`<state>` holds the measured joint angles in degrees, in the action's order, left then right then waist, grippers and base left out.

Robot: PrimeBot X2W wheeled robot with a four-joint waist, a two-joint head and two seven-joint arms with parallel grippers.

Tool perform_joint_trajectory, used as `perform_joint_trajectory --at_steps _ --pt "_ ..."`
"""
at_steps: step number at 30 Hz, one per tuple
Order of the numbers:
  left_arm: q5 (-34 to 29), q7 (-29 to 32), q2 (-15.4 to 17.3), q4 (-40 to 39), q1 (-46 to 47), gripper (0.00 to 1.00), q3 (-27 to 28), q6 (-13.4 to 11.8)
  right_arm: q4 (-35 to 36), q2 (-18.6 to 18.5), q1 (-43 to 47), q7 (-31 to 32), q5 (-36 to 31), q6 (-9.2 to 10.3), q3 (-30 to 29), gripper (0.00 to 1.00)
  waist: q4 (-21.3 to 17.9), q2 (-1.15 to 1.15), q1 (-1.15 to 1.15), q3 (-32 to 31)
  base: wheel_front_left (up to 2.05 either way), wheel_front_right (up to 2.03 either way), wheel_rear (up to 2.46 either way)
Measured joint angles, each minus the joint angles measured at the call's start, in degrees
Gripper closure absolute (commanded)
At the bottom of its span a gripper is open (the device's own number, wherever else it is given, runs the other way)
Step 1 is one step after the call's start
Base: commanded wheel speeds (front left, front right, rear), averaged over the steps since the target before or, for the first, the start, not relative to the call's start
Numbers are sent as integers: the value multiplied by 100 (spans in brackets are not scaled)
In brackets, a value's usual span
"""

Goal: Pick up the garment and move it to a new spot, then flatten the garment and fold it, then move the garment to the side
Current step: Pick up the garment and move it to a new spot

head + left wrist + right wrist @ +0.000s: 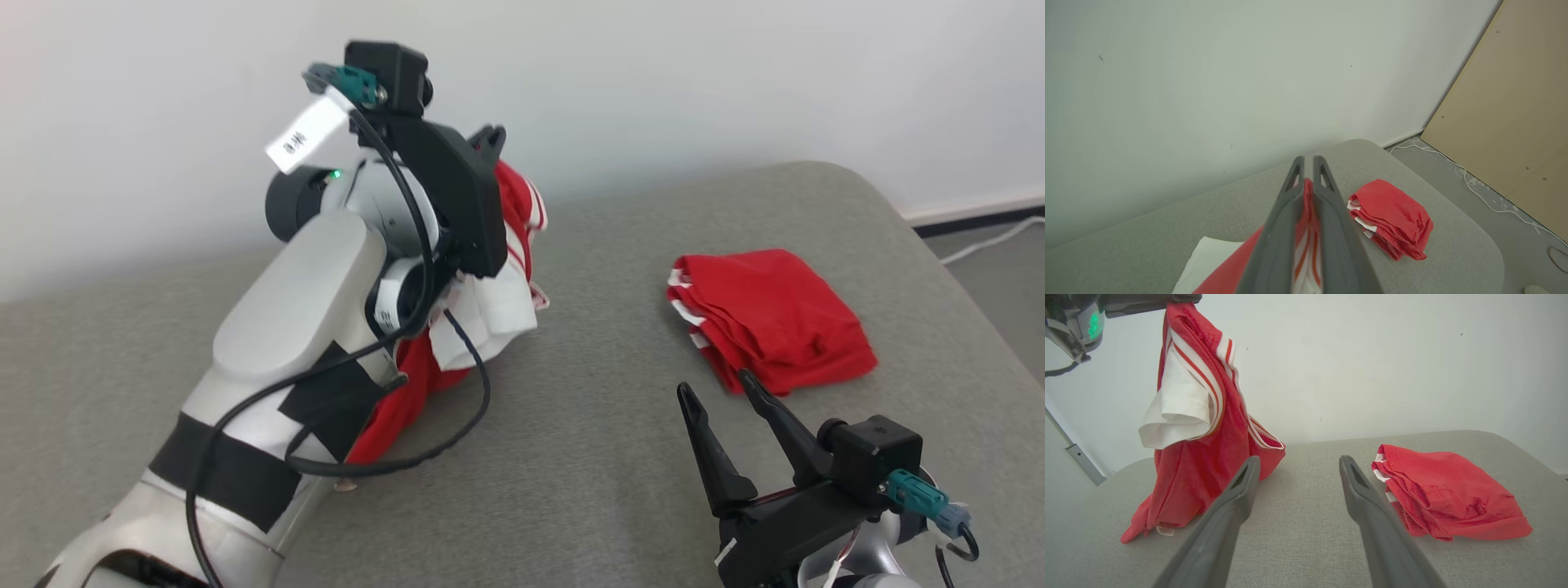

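A red garment [513, 204] with white stripes and a white sleeve [490, 314] hangs from my left gripper [490, 140], which is shut on its upper edge, high over the left of the grey padded table [588, 457]. In the left wrist view the fingers [1327, 192] pinch red and white cloth [1306, 232]. In the right wrist view the garment [1208, 428] drapes down from the left gripper [1188, 299], its lower end resting on the table. My right gripper [713, 385] stands open and empty, low at the front right, seen too as the right gripper [1299, 459].
A second red garment [771, 318], folded, lies on the table's right side [1392, 216] [1445, 494], just beyond the right fingertips. A white wall runs behind the table. Floor with a white cable [988, 241] and a wooden panel [1515, 102] lie past the right edge.
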<state>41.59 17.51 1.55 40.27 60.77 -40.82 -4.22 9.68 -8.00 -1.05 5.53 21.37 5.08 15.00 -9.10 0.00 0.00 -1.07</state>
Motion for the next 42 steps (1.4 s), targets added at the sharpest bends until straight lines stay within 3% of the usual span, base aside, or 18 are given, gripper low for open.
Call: perform_joint_trajectory --at_steps 2,3,4,7,14,25,33,42 --pt "51 11 2 59 -94 98 -115 -51 -3 7 -24 0 -1 -5 31 0 -170 0 0 39 0 0 0" --pt "59 11 2 109 -124 20 -147 -87 -12 14 -54 0 -1 -15 56 0 -253 0 0 60 0 0 0" --pt "60 9 3 157 -150 0 -159 -89 -24 25 -86 0 -1 -48 86 0 -339 0 0 84 0 0 0" --pt "92 -15 7 294 -171 0 -130 -136 -115 66 -229 2 -1 -133 190 0 -589 0 0 163 0 0 0" --pt "382 -172 -11 389 -114 0 -372 -132 -288 41 -309 -53 4 -132 -18 0 -935 0 0 378 0 0 0" --pt "534 -943 119 512 -288 0 -24 -13 -610 -182 -318 -261 63 -131 -343 0 -352 0 0 300 0 0 0" --pt "402 -1641 645 145 -1004 0 -32 21 -890 -348 -16 -403 46 -64 -584 0 200 0 0 97 0 0 0" --pt "-135 -2832 1745 -1206 -2517 0 107 -192 -951 -165 358 -556 -21 54 -702 0 887 0 -1 -254 0 0 0"
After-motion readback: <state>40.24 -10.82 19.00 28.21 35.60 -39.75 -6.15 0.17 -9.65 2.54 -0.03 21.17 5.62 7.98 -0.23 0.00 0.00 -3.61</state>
